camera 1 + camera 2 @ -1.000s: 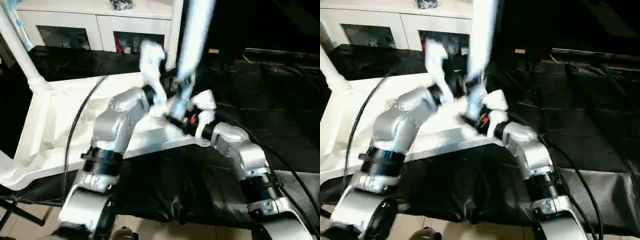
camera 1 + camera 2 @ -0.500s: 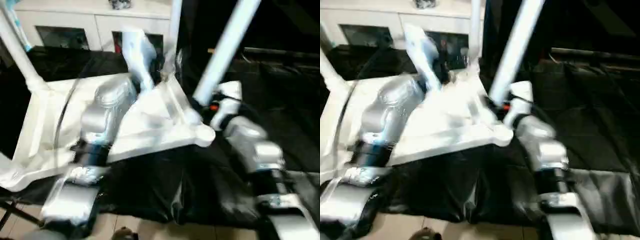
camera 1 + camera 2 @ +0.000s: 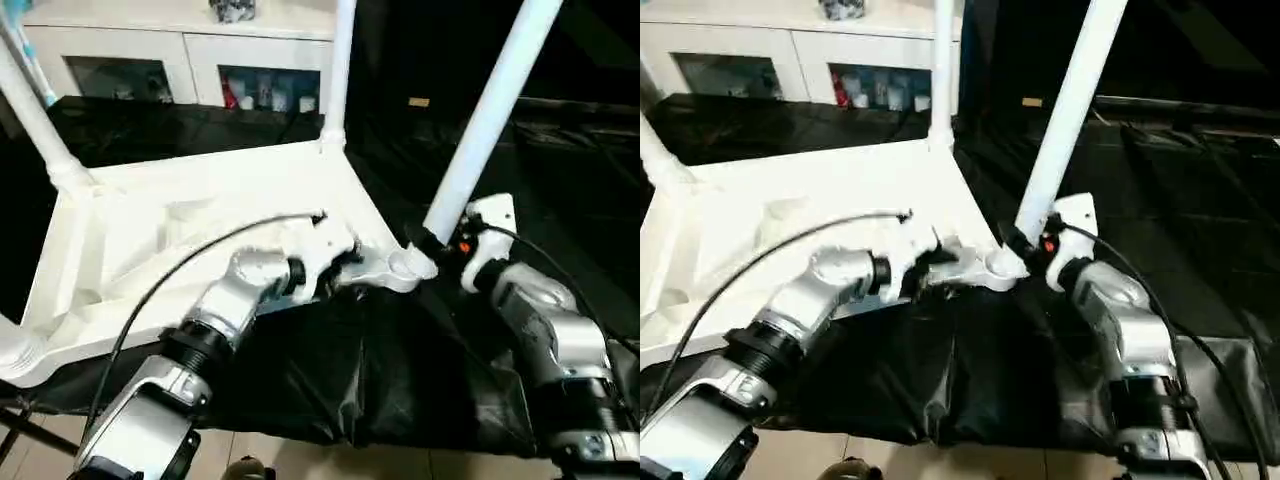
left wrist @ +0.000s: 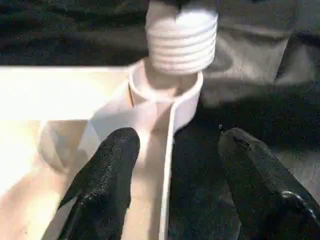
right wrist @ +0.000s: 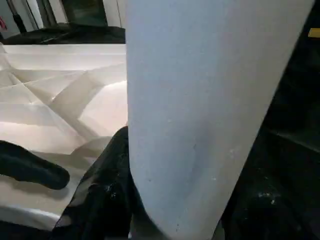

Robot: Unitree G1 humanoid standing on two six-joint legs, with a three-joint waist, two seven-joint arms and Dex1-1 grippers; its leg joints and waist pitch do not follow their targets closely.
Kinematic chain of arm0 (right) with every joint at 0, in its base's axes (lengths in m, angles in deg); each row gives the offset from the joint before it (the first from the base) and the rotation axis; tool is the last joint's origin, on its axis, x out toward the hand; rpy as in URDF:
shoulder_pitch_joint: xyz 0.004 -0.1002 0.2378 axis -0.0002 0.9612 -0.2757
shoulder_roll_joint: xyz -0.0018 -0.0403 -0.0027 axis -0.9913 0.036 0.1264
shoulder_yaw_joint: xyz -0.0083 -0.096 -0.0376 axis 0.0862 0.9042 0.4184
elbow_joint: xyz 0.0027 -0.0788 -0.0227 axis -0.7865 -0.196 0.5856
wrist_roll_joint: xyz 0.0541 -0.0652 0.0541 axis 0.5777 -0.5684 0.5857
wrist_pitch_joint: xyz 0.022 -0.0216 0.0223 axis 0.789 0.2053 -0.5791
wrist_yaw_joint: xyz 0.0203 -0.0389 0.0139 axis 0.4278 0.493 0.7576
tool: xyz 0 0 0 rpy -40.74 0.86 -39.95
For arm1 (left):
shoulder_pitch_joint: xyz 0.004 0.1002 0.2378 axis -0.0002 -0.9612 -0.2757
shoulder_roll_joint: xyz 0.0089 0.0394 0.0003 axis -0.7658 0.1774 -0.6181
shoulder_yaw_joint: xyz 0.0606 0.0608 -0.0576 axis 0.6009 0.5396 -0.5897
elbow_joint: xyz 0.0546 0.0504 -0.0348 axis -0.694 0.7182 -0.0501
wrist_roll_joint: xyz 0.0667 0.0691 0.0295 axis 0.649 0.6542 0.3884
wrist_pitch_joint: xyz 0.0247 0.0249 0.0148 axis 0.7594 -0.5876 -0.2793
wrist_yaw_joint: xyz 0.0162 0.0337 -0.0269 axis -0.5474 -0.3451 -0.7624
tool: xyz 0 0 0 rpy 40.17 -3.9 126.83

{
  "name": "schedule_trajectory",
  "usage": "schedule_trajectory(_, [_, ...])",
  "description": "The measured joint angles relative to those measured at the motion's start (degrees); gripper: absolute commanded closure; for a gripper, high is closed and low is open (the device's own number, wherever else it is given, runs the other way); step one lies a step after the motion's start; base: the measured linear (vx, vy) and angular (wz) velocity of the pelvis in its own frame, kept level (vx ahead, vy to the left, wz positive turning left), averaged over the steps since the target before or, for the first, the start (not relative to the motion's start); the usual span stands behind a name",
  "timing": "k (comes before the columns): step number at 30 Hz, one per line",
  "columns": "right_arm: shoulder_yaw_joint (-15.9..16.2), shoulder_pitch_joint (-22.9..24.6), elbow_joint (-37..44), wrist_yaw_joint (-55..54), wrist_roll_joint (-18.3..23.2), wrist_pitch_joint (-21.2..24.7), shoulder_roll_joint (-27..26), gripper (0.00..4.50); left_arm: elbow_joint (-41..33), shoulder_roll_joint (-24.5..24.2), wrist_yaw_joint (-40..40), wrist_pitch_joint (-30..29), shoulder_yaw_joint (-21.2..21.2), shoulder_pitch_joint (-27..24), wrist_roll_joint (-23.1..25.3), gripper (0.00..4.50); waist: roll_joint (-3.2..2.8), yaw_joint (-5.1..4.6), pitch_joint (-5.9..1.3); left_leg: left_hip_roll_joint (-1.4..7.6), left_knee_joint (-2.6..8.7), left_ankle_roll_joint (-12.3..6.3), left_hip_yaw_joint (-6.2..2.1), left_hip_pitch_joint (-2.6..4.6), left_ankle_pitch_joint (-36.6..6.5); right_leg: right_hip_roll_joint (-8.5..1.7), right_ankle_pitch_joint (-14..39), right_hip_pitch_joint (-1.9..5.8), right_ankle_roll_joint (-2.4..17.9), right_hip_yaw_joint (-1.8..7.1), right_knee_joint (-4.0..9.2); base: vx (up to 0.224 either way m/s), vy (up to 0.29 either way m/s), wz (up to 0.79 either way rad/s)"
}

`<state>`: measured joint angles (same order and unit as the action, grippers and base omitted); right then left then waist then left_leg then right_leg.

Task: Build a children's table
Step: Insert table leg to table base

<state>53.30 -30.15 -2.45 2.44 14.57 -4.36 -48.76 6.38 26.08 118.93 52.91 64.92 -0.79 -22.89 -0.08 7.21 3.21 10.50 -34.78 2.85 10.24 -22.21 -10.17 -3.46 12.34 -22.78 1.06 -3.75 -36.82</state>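
Observation:
The children's table top (image 3: 200,215) lies white and upside down on the black-covered work table, ribs up. Legs stand in its far-left (image 3: 35,115) and far-right (image 3: 340,70) corners. My right gripper (image 3: 432,243) is shut on the lower end of another white leg (image 3: 490,110), which leans right. The leg's threaded end (image 4: 181,37) hangs just above the near-right corner socket (image 4: 167,92). My left gripper (image 4: 177,140) is open astride the rim close to that socket. One finger (image 4: 107,170) is over the underside, the other (image 4: 255,175) over the black cloth.
A white cabinet (image 3: 180,50) with glass doors stands behind the work table. The black cover (image 3: 380,370) hangs in folds over the near edge, with tiled floor (image 3: 300,455) below. A black cable (image 3: 180,265) arcs over my left forearm.
My left arm came down from above the top to the near rim by the corner socket. The held leg swung from nearly upright to leaning right, its end now over the socket.

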Motion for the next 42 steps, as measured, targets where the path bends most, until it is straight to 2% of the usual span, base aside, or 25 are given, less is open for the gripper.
schedule_trajectory(3, [0.17,0.35,1.1,-0.05,-0.01,0.75,0.02,2.62,3.43,-0.14,-0.65,1.01,0.32,1.68,1.33,2.24,-0.01,-0.18,0.0,0.0,0.0,0.0,0.0,0.0,0.0,0.0,-0.02,0.0,0.0,0.0,0.0,0.0,0.0,0.0])
schedule_trajectory(8, [0.49,0.35,1.26,-0.05,-0.04,0.82,0.05,2.62,5.39,0.05,-0.36,1.72,-0.08,2.2,1.46,2.53,-0.02,-0.44,-0.01,0.0,0.0,0.0,0.0,-0.01,0.0,0.0,-0.02,0.01,0.01,0.0,0.04,0.0,0.0,0.0])
schedule_trajectory(13, [0.56,0.35,1.26,-0.03,-0.05,0.83,0.06,2.62,5.58,-0.06,2.28,1.72,-0.12,2.2,1.43,2.97,-0.02,-0.53,-0.01,0.0,0.0,-0.01,0.0,-0.01,0.0,0.0,-0.02,0.02,0.01,0.0,0.05,0.0,0.0,0.0])
schedule_trajectory(17, [0.64,0.35,1.26,0.12,-0.04,0.98,0.06,2.62,6.32,-0.04,2.79,2.22,-0.12,2.43,1.46,3.15,-0.02,-0.57,-0.01,0.0,0.0,0.0,0.0,0.0,0.0,0.0,-0.03,0.02,0.02,0.0,0.05,0.0,0.0,0.0])
schedule_trajectory(19, [0.77,0.34,1.26,0.57,-0.04,1.02,0.19,2.62,6.58,-0.05,3.49,2.27,-0.12,2.58,1.58,3.43,-0.02,-0.57,-0.01,0.0,0.0,0.0,0.0,0.01,0.0,0.0,-0.04,0.04,0.03,0.0,0.05,0.0,0.0,0.0])
schedule_trajectory(29, [2.73,-0.04,1.44,5.24,0.42,2.0,1.6,2.62,7.7,-0.33,5.36,2.41,-0.85,3.04,1.85,4.28,-0.02,-0.58,-0.01,0.0,0.01,-0.01,0.0,0.05,0.0,0.0,-0.03,0.1,0.03,0.0,0.09,0.0,0.0,0.0])
schedule_trajectory(36, [3.23,-0.66,0.83,7.18,0.63,2.06,1.66,2.62,7.77,-1.21,7.61,3.44,-1.04,2.98,1.98,4.46,-0.02,-0.73,-0.01,0.0,0.03,-0.01,0.0,0.05,0.0,0.0,-0.03,0.09,0.03,0.0,0.11,0.0,0.0,0.0])
schedule_trajectory(42, [5.28,-1.56,0.5,10.18,0.63,2.73,2.75,2.62,4.05,-3.76,11.36,5.8,0.4,0.71,2.53,4.5,-0.01,-0.67,-0.01,0.0,0.13,-0.01,0.0,0.07,0.0,0.0,-0.03,0.1,0.03,-0.02,0.16,0.0,0.0,0.0])
